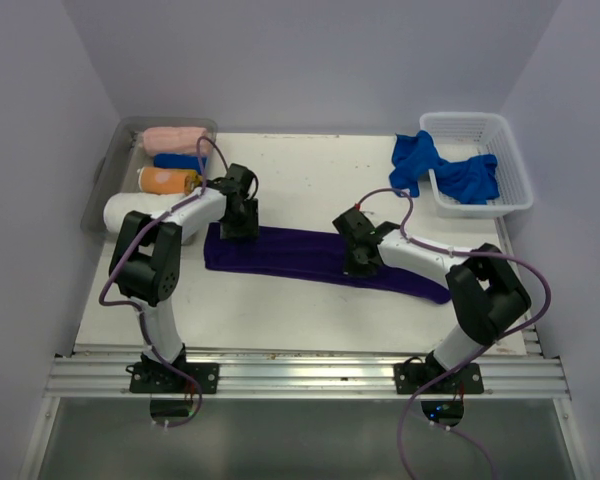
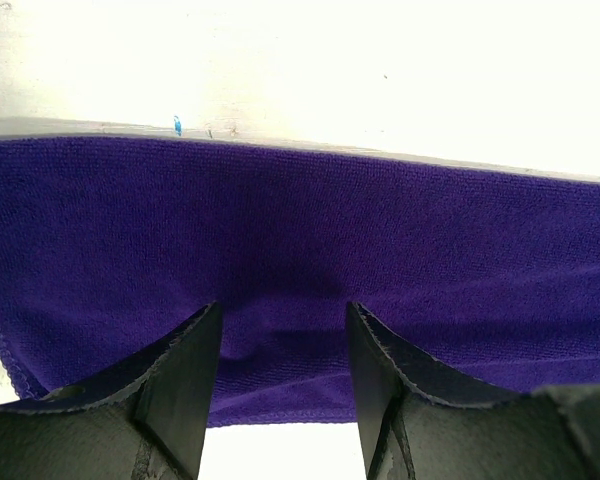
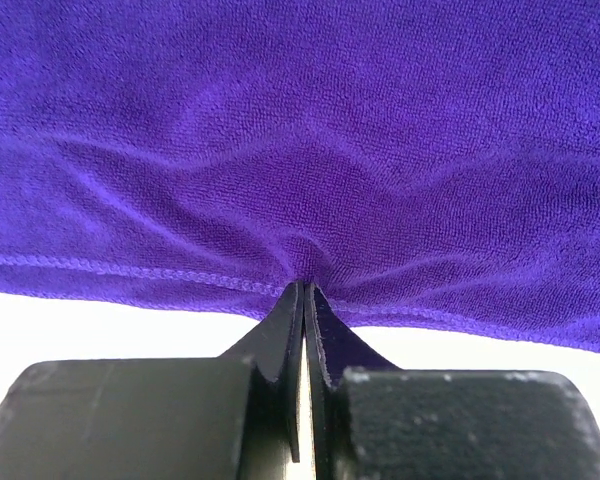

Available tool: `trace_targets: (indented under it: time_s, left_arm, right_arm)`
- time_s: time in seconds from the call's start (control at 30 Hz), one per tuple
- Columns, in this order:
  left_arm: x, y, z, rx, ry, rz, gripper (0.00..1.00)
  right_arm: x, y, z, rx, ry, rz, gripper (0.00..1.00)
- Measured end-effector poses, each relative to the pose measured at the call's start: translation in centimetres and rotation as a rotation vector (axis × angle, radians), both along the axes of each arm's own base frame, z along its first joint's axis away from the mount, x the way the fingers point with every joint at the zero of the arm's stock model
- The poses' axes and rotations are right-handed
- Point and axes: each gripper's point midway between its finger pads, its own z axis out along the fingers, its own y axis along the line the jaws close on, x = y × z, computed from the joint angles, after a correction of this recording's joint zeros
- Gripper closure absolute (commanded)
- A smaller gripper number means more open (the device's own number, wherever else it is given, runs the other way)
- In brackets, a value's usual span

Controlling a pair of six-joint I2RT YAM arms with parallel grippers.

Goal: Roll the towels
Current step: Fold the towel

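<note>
Purple and soft, the dark towel lies spread in a long strip on the white counter, running from the left fingers past the right fingers. The left fingers stand about half open with their tips down at the cloth, straddling a small bump of fabric just inside the towel's edge, and nothing is pinched between them. The right fingers are pressed tight together on the towel's hemmed edge, and the cloth puckers into folds just ahead of their tips.
</note>
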Motion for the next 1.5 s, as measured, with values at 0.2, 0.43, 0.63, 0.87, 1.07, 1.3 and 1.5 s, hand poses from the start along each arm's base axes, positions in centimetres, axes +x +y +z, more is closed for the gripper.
trace_targets:
  time_s: [0.2,0.43,0.63,0.87,1.07,1.3,1.5]
  left_arm:
    - [-0.1,0.1,-0.4,0.005,0.01,0.002,0.44]
    - [0.1,0.6,-0.4,0.007,0.011,0.015,0.44]
    - [0.0,0.8,-0.4,0.009,0.015,0.019,0.44]
    - [-0.2,1.0,-0.9,0.02,0.029,0.02,0.44]
    - [-0.4,1.3,-1.0,0.031,0.039,0.025,0.44]
    - [-0.3,1.4,-1.0,0.031,0.041,0.027,0.45]
    - [-0.3,1.8,-1.4,0.023,0.056,0.037,0.45]
  right_arm:
    - [-0.4,-0.2,1.1,0.005,-0.008,0.007,1.0]
    - [-1.3,-0.2,1.8,0.01,0.011,0.05,1.0]
    - [-2.8,-0.5,0.8,0.001,0.065,0.093,0.86]
    - [-4.1,-2.6,0.3,-0.079,0.107,0.103,0.71]
    - [-1.9,-6.4,2.7,-0.034,0.04,-0.022,0.73]
    - [-1.0,-9.9,0.0,0.031,0.083,-0.174,0.75]
    - [-0.7,-10.0,-1.8,0.113,0.099,-0.227,0.73]
